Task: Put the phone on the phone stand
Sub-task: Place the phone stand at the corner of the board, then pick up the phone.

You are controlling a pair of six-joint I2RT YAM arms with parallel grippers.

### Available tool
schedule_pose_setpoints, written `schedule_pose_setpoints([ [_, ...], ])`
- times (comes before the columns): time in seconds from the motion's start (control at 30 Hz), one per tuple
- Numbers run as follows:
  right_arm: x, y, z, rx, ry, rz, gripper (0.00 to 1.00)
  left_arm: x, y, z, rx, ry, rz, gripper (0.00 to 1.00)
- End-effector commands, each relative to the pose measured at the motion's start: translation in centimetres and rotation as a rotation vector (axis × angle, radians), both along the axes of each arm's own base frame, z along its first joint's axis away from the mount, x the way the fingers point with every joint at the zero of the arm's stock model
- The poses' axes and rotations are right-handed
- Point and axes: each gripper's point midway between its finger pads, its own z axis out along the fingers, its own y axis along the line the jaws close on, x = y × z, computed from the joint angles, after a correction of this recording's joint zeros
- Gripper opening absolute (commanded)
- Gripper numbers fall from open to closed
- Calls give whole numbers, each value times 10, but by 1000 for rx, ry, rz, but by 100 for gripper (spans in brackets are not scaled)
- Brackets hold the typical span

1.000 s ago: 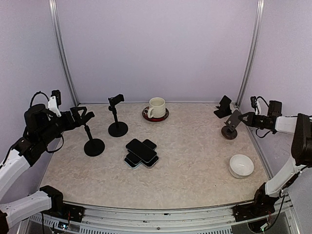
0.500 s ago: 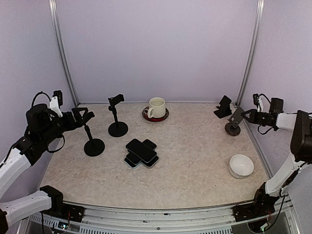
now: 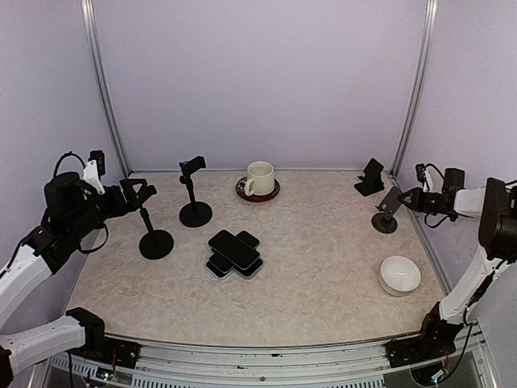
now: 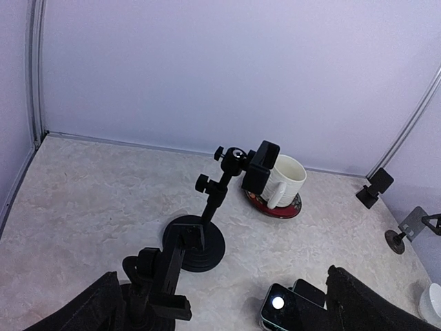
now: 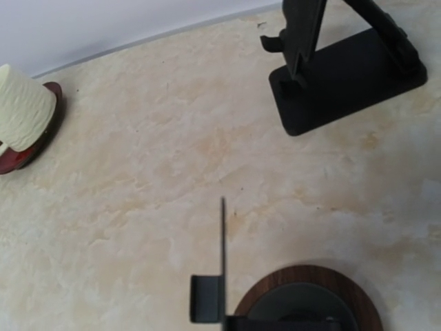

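Progress: barely begun, phones (image 3: 234,252) untouched, piled on table (image 3: 323,283) | left hand (image 3: 137,192) wide open, empty, by tall stand (image 3: 155,241) | right hand (image 3: 408,199) seemingly clamped on small stand (image 3: 385,218)

1. The phones (image 3: 234,253) are lying flat in a crossed pile of dark slabs at the middle of the table (image 3: 323,283), with the top one lying diagonally.
2. Two black pole stands are standing upright on round bases left of the pile, one near (image 3: 155,239) and one farther back (image 3: 195,202), each carrying a clamp head.
3. A black folding stand (image 3: 371,176) is sitting propped open in the far right corner.
4. A round stand (image 3: 386,218), with a dark disc base and a grey plate, is sitting just in front of the folding stand, and the right claw (image 3: 406,198) is gripping its plate.
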Motion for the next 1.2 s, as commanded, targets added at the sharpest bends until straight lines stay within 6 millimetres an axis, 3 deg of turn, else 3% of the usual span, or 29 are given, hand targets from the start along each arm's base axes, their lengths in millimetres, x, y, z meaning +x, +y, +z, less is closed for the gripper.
schedule_pose_setpoints([
  [0.0, 7, -11, 8, -29, -31, -21, 2, -3, -1, 3, 1, -7, 0, 99],
  [0.4, 5, -19, 4, -57, -2, -84, 27, -6, 0, 6, 4, -19, 3, 99],
  [0.67, 2, -17, 13, -117, -6, -131, 46, -6, 0, 7, 3, -23, 3, 99],
  [0.87, 1, 1, 26, -194, -24, -126, 58, -6, 0, 7, 3, -22, 4, 99],
  [1.17, -12, 48, 52, -307, -92, -82, 76, -6, 2, 8, 0, -24, 7, 99],
])
